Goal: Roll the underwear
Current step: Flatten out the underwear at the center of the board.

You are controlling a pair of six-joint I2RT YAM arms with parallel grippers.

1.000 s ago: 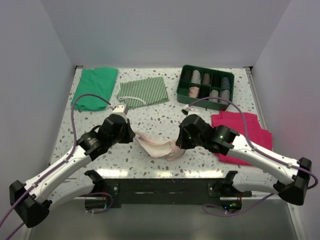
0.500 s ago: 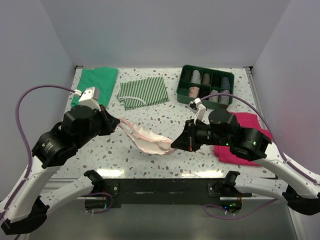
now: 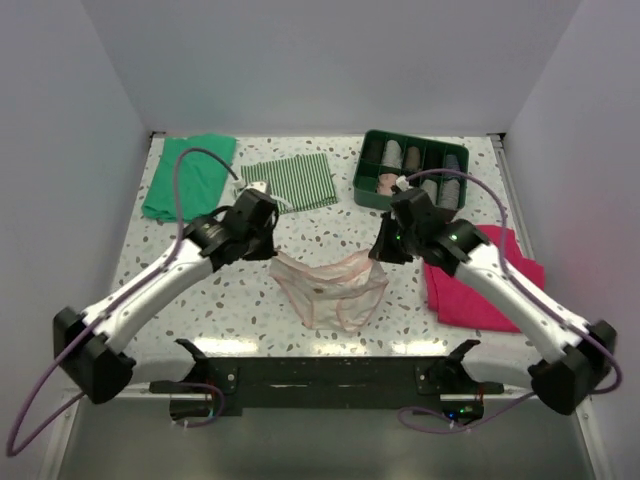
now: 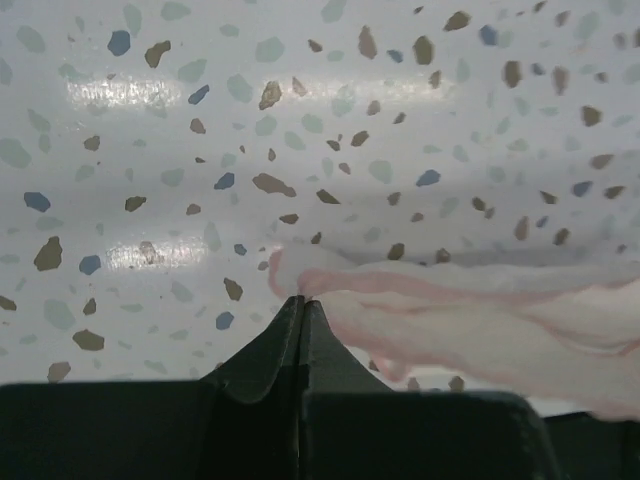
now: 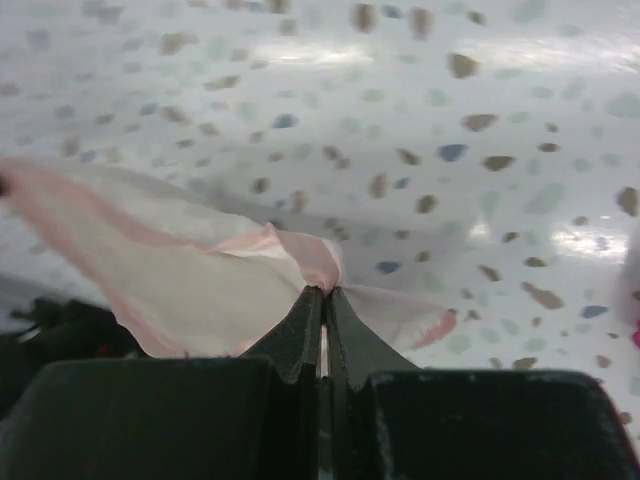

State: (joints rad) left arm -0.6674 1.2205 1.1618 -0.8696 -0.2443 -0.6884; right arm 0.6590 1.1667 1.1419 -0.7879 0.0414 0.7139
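The underwear [image 3: 327, 290] is a thin pale pink garment with darker pink edging, spread out in the middle of the table. My left gripper [image 3: 272, 258] is shut on its left waistband corner [image 4: 290, 285]. On the opposite side, my right gripper [image 3: 382, 254] is shut on the right corner [image 5: 322, 270]. The waistband stretches between the two grippers and the body of the cloth hangs toward the near edge. In the right wrist view the underwear [image 5: 190, 270] fans out to the left of the shut jaws.
A green bin [image 3: 412, 169] with several rolled items stands at the back right. A magenta cloth [image 3: 488, 276] lies at the right under my right arm. A green-and-white striped cloth [image 3: 287, 182] and a plain green cloth [image 3: 187, 175] lie at the back left.
Both grippers moved the bunched underwear a little toward the back. The garment now hangs spread open between them instead of hanging crumpled.
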